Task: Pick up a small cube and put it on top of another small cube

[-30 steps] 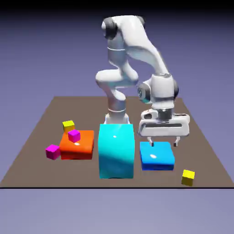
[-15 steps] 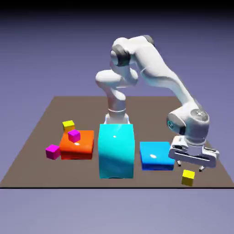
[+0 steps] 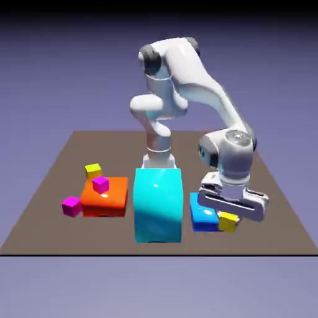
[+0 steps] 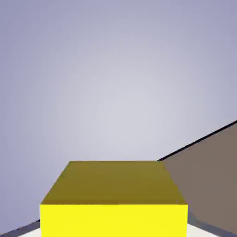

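My gripper (image 3: 228, 217) is shut on a small yellow cube (image 3: 228, 222), held just above the table by the right edge of the flat blue block (image 3: 202, 213). In the hand view the same small cube (image 4: 114, 200) fills the bottom middle and hides the fingertips. The other small yellow cube (image 3: 93, 170) rests on the table at the exterior view's left, behind the orange block (image 3: 105, 197).
A tall cyan block (image 3: 158, 205) stands in the middle of the table (image 3: 267, 186). One magenta cube (image 3: 100, 184) sits on the orange block and another magenta cube (image 3: 72, 205) lies to its left. The table's front edge runs just below the blocks.
The gripper dropped to the yellow cube near the front right, shut on it, and carried it up and leftward to the blue block's right edge.
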Tool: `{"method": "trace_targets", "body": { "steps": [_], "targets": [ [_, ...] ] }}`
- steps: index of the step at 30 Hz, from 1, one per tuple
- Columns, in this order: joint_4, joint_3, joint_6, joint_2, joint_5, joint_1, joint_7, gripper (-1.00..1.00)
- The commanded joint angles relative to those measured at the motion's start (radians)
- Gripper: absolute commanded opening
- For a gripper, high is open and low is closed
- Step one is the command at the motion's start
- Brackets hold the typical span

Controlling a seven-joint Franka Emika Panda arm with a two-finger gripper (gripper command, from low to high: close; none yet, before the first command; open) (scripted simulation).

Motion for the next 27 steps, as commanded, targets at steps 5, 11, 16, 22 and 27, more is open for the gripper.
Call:
{"method": "trace_targets", "body": {
  "steps": [5, 11, 16, 22, 27],
  "targets": [
    [-0.144, -0.144, -0.037, -0.181, -0.006, -0.113, -0.126, -1.0],
    [-0.337, -0.332, -0.074, -0.399, -0.018, -0.242, -0.279, -1.0],
    [-0.497, -0.488, -0.105, -0.58, -0.028, -0.35, -0.406, -1.0],
    [-0.693, -0.673, -0.131, -0.775, -0.048, -0.46, -0.542, -1.0],
    [-0.752, -0.702, 0.003, -0.69, -0.038, -0.45, -0.56, -1.0]
  ]
}}
